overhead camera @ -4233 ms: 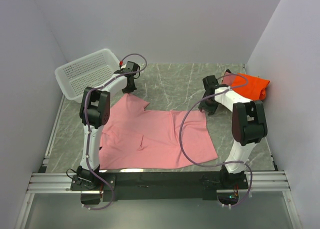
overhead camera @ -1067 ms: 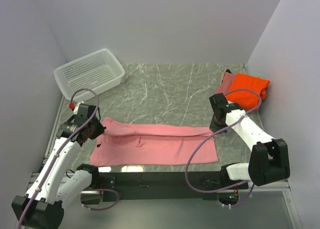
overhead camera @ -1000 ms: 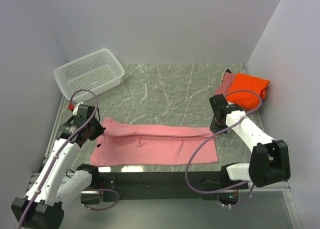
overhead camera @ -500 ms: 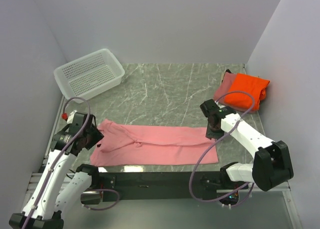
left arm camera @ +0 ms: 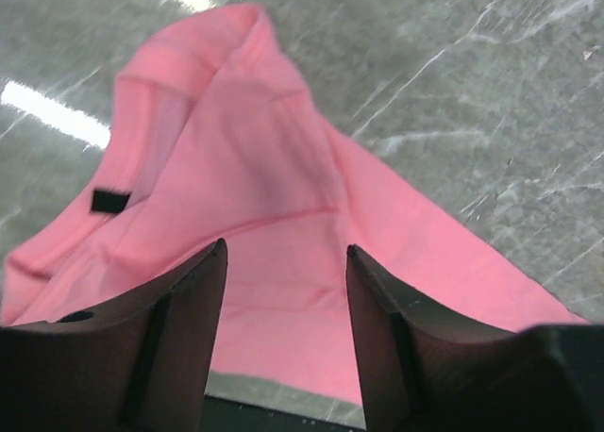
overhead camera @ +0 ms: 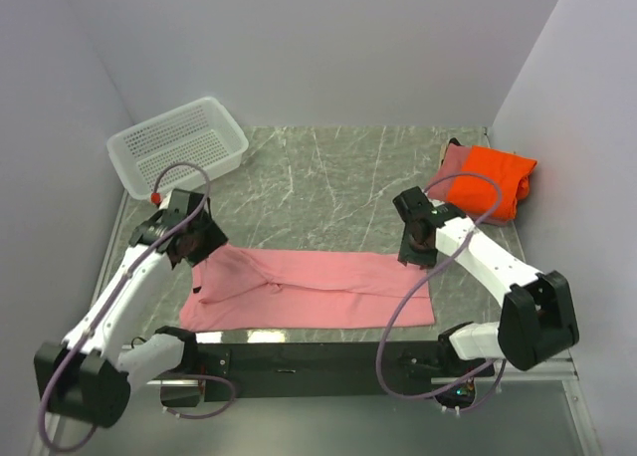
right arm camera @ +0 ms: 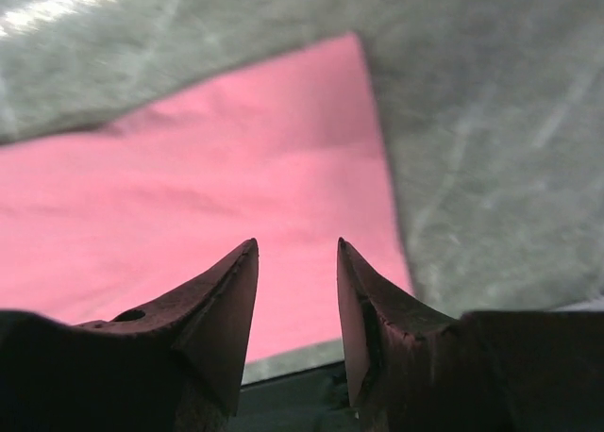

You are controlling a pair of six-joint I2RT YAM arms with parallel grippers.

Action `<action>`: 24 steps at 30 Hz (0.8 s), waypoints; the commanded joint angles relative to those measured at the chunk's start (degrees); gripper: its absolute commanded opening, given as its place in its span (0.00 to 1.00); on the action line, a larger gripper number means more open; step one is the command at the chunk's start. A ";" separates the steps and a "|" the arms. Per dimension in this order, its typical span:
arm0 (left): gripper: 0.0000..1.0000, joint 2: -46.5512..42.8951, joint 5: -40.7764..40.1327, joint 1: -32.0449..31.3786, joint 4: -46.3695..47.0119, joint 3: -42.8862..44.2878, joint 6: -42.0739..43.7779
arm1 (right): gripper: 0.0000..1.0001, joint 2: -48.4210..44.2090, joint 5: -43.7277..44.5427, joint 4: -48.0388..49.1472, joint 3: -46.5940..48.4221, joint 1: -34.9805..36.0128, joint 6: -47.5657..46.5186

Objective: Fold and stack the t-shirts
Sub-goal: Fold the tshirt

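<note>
Pink tee (overhead camera: 318,287) folded lengthwise, flat, near edge; orange tee (overhead camera: 490,170) folded atop rose tee (overhead camera: 453,162), far-R corner.

Soft, even light from overhead fills the room; shadows are faint. White glare streaks the polished surface (left arm camera: 453,92) in both wrist views (the right one is plainly blurred), and their dark foregrounds sit unfocused.

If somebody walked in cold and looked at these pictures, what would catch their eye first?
First, the light pink t-shirt, folded into a long strip along the near side of the table, with the left end effector and right end effector open above its two ends. Next comes the bright orange t-shirt folded on a dusty rose t-shirt in the far right corner, opposite the white perforated basket at far left.
</note>
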 commanded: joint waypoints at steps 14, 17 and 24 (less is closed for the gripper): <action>0.66 13.01 -2.94 0.18 14.44 -1.00 1.51 | 0.44 16.26 -14.65 17.67 3.54 -0.29 -1.56; 0.66 16.25 -0.49 1.24 16.82 -1.79 1.16 | 0.43 19.86 -14.92 19.08 3.62 -0.20 -1.12; 0.66 21.35 3.03 1.41 22.00 -3.46 -0.24 | 0.41 24.27 -14.04 18.99 4.33 -2.30 1.08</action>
